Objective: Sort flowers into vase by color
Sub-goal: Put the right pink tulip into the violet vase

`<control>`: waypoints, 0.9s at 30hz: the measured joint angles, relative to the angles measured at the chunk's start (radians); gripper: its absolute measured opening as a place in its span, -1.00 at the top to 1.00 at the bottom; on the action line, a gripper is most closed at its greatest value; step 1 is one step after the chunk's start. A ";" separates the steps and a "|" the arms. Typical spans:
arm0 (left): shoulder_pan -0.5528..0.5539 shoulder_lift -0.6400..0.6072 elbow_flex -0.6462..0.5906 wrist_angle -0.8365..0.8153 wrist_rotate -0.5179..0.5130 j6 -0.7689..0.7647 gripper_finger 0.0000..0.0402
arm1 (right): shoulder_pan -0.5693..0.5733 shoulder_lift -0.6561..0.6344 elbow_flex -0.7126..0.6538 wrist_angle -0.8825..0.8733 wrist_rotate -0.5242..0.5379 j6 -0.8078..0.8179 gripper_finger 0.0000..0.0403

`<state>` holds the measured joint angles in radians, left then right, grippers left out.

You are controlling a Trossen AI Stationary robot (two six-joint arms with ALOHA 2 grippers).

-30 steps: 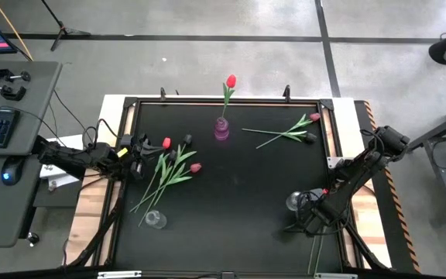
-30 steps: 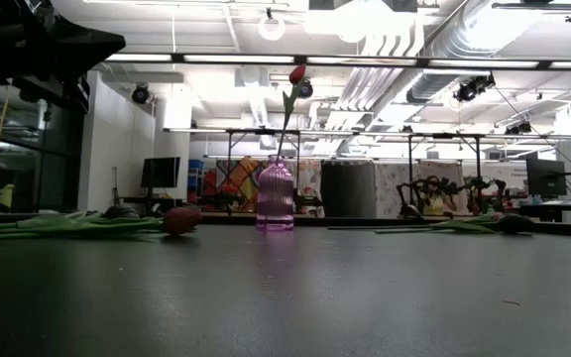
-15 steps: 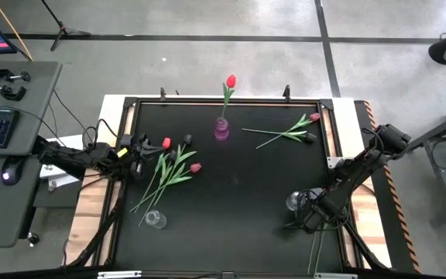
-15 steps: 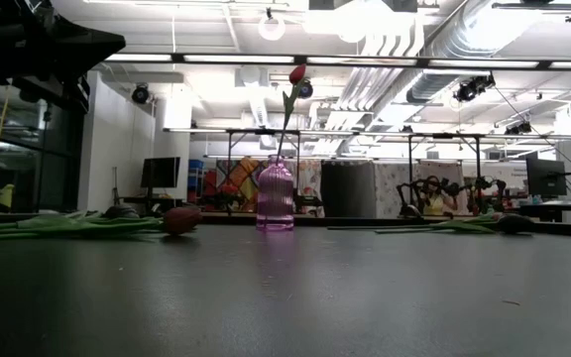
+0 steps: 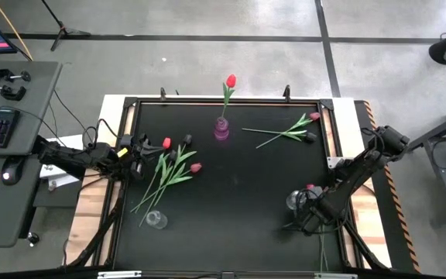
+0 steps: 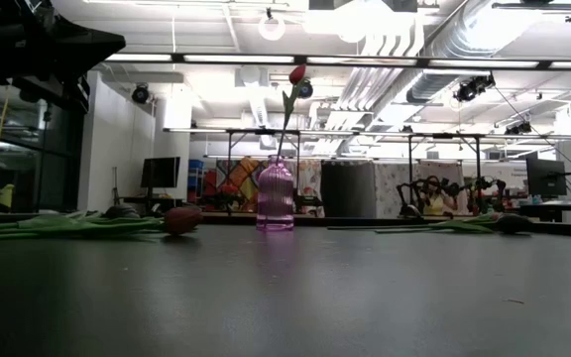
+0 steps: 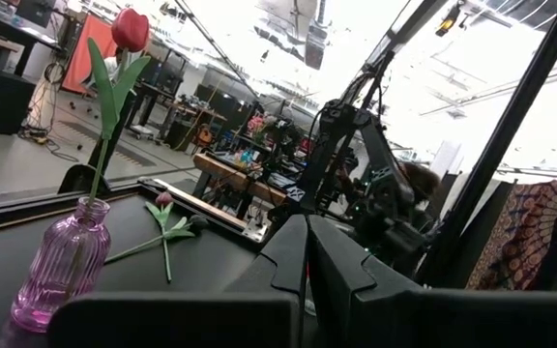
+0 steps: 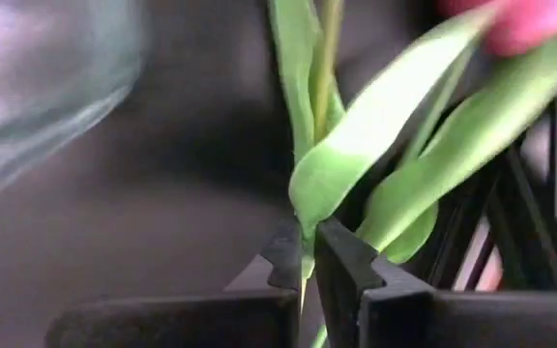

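Flower in hand: a pink tulip (image 8: 525, 19) is pinched by its stem between the fingers of the right hand (image 5: 313, 211), at about 4 o'clock on the desk (image 5: 238, 209); the pink head (image 5: 310, 187) shows just beside the rim of the clear vase (image 5: 293, 201).
Flower already placed: one red tulip (image 5: 230, 81) stands upright in the purple vase (image 5: 221, 129) at 12 o'clock.
Flowers left, 9 o'clock: a loose bunch (image 5: 163, 172) lies flat on the desk, with red, pink and dark heads visible; the exact count cannot be told.
Flowers left, 2 o'clock: a small group (image 5: 289, 130) lies flat, with one pink head and one dark head.
Containers: three vases are seen. The purple one holds a single red tulip. The clear one at 4 o'clock appears empty, as does a second clear vase (image 5: 155, 220) at 7 o'clock.
Progress: judged early; one flower is sorted, one is about to be set into the clear vase, and most remain on the desk.
Left hand: the left hand (image 5: 135, 167) is held at the 9 o'clock edge beside the bunch, its fingers pressed together with nothing between them in the left wrist view.
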<state>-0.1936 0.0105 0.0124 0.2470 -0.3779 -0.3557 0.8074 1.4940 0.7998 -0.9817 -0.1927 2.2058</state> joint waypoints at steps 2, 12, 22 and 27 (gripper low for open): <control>0.000 0.000 0.000 0.000 0.000 0.000 1.00 | 0.000 0.000 0.040 -0.061 -0.002 -0.016 0.97; 0.000 0.000 0.000 0.000 0.000 0.000 1.00 | -0.003 -0.002 0.259 -0.352 0.150 -0.007 1.00; 0.000 0.000 0.000 0.000 0.000 0.000 1.00 | -0.037 -0.049 0.451 -0.578 0.375 -0.026 1.00; 0.000 0.000 0.000 0.000 0.000 0.000 1.00 | -0.069 -0.091 0.533 -0.560 0.641 -0.102 1.00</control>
<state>-0.1936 0.0105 0.0124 0.2470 -0.3775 -0.3557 0.7385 1.4032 1.3323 -1.5420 0.4479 2.1042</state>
